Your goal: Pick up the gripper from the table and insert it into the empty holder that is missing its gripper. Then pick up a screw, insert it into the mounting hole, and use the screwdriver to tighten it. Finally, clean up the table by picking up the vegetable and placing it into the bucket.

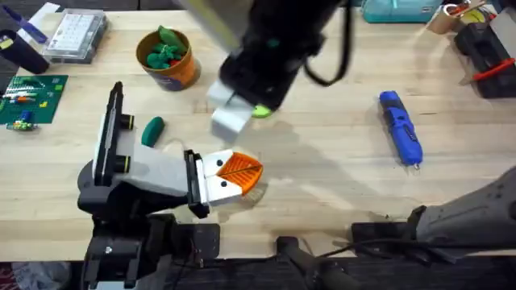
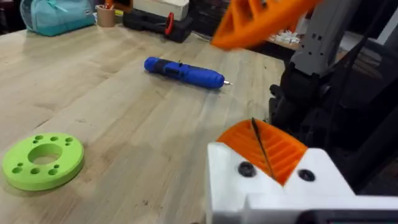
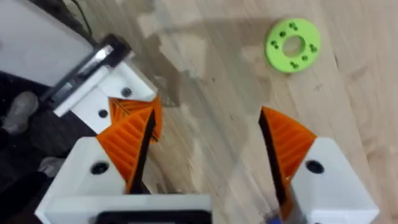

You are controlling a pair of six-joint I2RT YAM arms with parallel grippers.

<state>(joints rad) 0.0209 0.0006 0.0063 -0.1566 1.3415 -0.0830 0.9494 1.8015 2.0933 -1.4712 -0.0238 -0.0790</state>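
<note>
— Left gripper (image 1: 238, 173) lower centre, orange pads pressed together on nothing; vegetable (image 1: 152, 130) just up-left.
— Right gripper (image 3: 211, 140) spread wide, empty. Screwdriver (image 1: 401, 127) far right, lying near-vertical, nearer the right base.

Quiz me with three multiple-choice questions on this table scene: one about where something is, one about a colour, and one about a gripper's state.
1. Where does the blue pen-shaped screwdriver lie?
A. In the bucket
B. On the wooden table
C. In a gripper

2. What colour is the flat ring with holes?
A. Bright green
B. Red
C. White

3. How are the right gripper's orange-padded fingers?
A. Shut on the ring
B. Shut on the screwdriver
C. Open

Answers: B, it rests flat on bare wood; A, the left wrist view shows it green; C, a wide gap separates the pads.
</note>
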